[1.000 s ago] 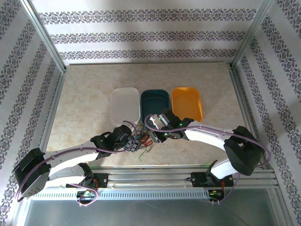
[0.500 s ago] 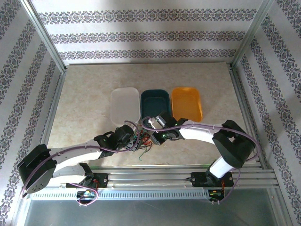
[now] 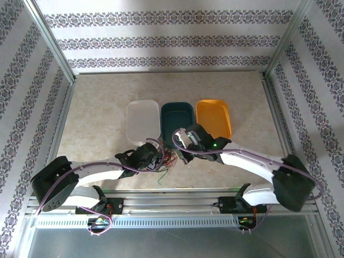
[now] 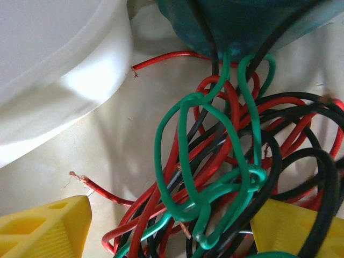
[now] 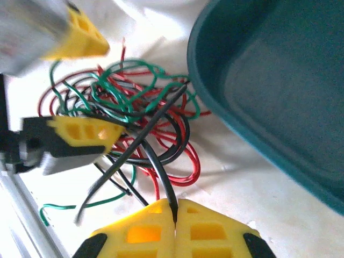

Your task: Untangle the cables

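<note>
The cables point(image 3: 169, 160) lie as a tangled bundle of red, green and black wires on the table just in front of the teal bin. In the left wrist view the cables point(image 4: 215, 172) sit between my left gripper's point(image 4: 172, 234) yellow fingers point(image 4: 45, 231), which stand open on either side of the tangle. My left gripper point(image 3: 156, 159) is at the bundle's left side. My right gripper point(image 5: 176, 212) is shut on one black cable point(image 5: 156, 166) that runs up out of the tangle. From above, my right gripper point(image 3: 180, 155) is at the bundle's right edge.
Three bins stand in a row behind the bundle: a white bin point(image 3: 142, 121), a teal bin point(image 3: 177, 119) and an orange bin point(image 3: 213, 117). The teal bin's rim point(image 5: 204, 80) is close beside the cables. The table's front rail point(image 3: 172, 191) runs just in front of both arms.
My right gripper has closed onto the black cable. My left gripper has narrowed a little and pushed right into the bundle. The right arm's elbow has swung out to the right.
</note>
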